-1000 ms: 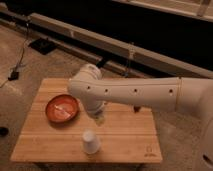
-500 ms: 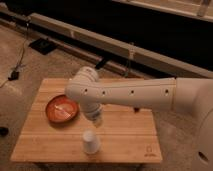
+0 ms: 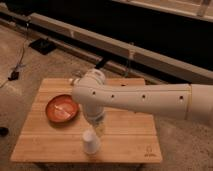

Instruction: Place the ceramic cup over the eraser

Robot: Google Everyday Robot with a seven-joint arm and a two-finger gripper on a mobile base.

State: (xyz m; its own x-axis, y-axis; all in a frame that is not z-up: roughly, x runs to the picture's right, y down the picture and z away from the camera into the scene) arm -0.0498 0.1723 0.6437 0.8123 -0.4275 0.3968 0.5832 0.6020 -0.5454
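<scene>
My gripper (image 3: 96, 126) above the cup (image 3: 90, 143), lower centre of the frame
My arm (image 3: 145, 97) reaches in from the right edge and bends down over the table (image 3: 130, 137); the gripper hangs just above the white cup near the table's front edge. How wide it is set I cannot tell. An orange-red bowl (image 3: 62, 109) sits left, apart from the cup

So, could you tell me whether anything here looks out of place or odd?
Nothing is spilled or broken. The ceramic cup stands narrow end up, apparently upside down, near the front edge of the table, with the gripper just above it. The orange-red bowl sits upright.
</scene>
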